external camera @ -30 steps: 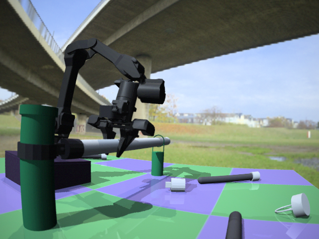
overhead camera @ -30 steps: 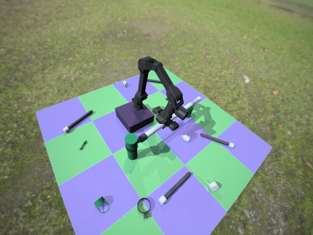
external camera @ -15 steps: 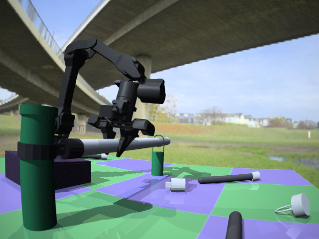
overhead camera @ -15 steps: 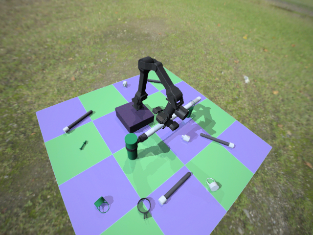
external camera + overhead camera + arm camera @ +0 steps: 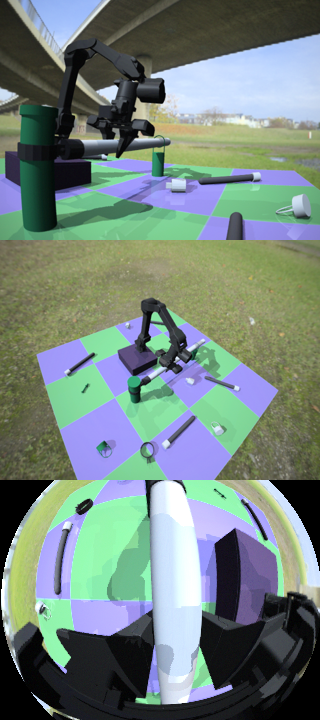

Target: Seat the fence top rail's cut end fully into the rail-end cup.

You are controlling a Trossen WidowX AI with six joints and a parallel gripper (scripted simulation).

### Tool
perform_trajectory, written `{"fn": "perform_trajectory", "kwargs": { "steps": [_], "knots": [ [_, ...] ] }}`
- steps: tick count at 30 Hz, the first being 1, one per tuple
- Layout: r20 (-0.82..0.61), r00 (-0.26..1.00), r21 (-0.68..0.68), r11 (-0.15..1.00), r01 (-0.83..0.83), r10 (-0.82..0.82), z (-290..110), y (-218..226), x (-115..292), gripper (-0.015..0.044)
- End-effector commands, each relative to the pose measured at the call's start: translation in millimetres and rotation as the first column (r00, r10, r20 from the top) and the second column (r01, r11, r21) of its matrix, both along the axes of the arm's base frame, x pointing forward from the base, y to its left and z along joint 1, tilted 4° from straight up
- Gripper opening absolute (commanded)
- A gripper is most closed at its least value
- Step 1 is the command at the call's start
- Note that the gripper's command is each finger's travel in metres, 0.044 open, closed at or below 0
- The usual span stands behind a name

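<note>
Exterior view | gripper [image 5: 119, 144] clamps the rail [image 5: 103, 146] mid-span | rail's end sits in the rail-end cup [image 5: 71, 149] at the big post [image 5: 38, 167] | you next open the jaws and lift clear.

The checkered mat [image 5: 258, 196] looks glossy (it mirrors things faintly), the rail [image 5: 103, 146] seemingly smooth grey metal.
</note>
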State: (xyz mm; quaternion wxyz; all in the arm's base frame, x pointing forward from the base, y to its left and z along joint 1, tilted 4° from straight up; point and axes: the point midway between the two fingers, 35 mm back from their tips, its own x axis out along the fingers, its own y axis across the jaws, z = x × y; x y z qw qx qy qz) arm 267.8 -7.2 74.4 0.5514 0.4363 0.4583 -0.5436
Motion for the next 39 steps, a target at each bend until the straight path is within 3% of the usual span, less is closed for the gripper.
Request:
{"fn": "perform_trajectory", "kwargs": {
  "steps": [1,39],
  "knots": [
    [0.002,1.0,-0.005,1.0,0.0,0.0,0.4,-3.8,0.6,0.0],
    [0.002,1.0,-0.007,1.0,0.0,0.0,0.0,-27.5,1.3,0.0]
  ]
}}
